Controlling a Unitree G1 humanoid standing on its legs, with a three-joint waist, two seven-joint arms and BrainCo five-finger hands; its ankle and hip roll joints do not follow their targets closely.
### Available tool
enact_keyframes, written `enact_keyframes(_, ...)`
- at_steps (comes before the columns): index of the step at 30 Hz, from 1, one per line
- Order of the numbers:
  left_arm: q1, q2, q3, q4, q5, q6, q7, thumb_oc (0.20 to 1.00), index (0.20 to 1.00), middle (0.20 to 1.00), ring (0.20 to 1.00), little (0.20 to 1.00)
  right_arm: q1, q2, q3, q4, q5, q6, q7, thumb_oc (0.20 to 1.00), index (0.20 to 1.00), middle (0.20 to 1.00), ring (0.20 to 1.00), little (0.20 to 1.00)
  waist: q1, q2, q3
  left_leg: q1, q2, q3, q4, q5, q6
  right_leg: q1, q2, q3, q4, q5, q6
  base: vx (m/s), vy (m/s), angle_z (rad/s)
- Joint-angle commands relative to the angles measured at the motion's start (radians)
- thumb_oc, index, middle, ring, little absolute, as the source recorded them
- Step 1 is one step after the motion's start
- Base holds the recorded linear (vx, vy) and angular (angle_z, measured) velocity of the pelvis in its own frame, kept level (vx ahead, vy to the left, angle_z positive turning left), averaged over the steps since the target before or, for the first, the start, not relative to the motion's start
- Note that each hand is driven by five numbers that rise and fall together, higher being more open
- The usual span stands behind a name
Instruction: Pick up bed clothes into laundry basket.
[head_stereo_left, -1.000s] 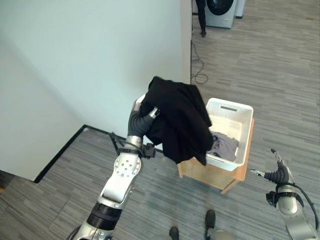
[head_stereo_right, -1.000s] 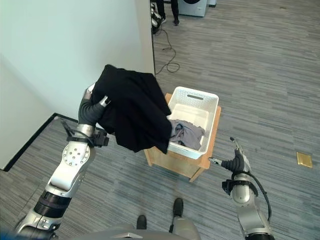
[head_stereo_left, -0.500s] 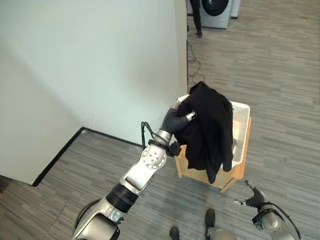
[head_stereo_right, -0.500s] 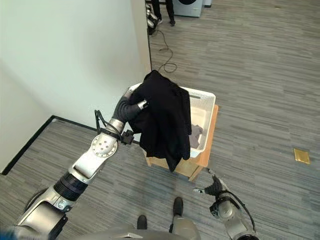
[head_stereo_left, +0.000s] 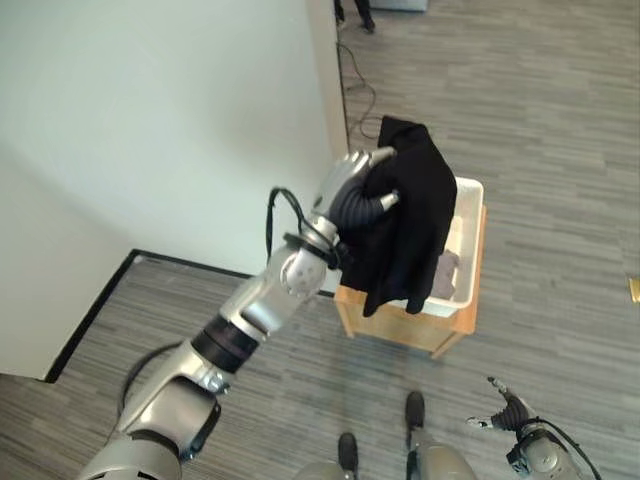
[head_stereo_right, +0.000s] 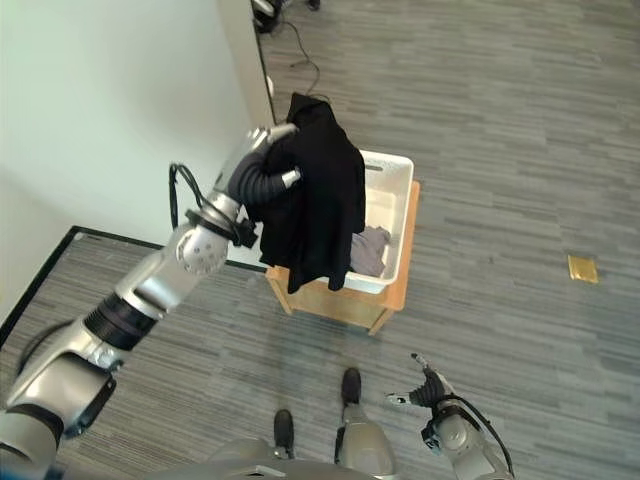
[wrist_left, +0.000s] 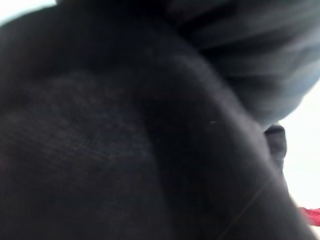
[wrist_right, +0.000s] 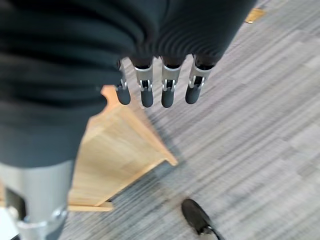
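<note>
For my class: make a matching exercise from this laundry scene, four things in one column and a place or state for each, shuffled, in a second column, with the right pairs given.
Things:
1. black garment
2. grey garment
3. laundry basket
4. right robot hand

Places or states:
A. white, standing on the wooden stand
B. lying inside the basket
C. gripped in the left robot hand, hanging over the basket
D. open, holding nothing, fingers straight

Pairs: 1-C, 2-B, 3-A, 4-D

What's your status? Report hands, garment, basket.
Left hand shut on black garment, held over white laundry basket. Right hand open, low, idle. Grey cloth already inside. Nothing blocking.
</note>
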Motion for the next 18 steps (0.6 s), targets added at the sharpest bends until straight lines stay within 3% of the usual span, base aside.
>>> enact_keyframes(1, -0.177, -0.025, 0.043, 0.098, 0.047, -0.008, 0.081, 0.2, 0.2, 0.2, 0.2, 0.2, -0.019, -0.067, 0.017, -0.03, -0.014, -0.023, -0.005, 1.0, 1.0, 1.0, 1.0, 1.0, -0.007, -0.006, 0.004, -0.069, 0.062, -0.095, -0.018, 0.054, -0.041, 0.115, -0.068, -0.019, 0.021, -0.071, 0.101, -0.03, -0.003, -0.15)
enact_keyframes(7, -0.247, -0.029, 0.022, 0.21, 0.059, 0.021, 0.088, 0.2, 0.2, 0.2, 0.2, 0.2, -0.035, -0.069, 0.02, -0.021, 0.001, -0.024, -0.007, 1.0, 1.0, 1.0, 1.0, 1.0, -0.019, -0.012, 0.032, -0.108, 0.059, -0.095, -0.018, 0.065, -0.042, 0.076, -0.072, -0.021, 0.021, -0.061, 0.101, -0.03, -0.009, -0.12)
enact_keyframes(18, -0.323, -0.002, 0.032, 0.255, 0.067, 0.042, 0.127, 0.2, 0.2, 0.2, 0.2, 0.2, -0.035, -0.073, 0.025, -0.004, 0.008, -0.025, -0.015, 1.0, 1.0, 1.0, 1.0, 1.0, -0.039, 0.004, 0.032, -0.108, 0.05, -0.087, -0.018, 0.057, -0.038, 0.066, -0.078, -0.007, 0.021, -0.061, 0.107, 0.01, 0.012, -0.01)
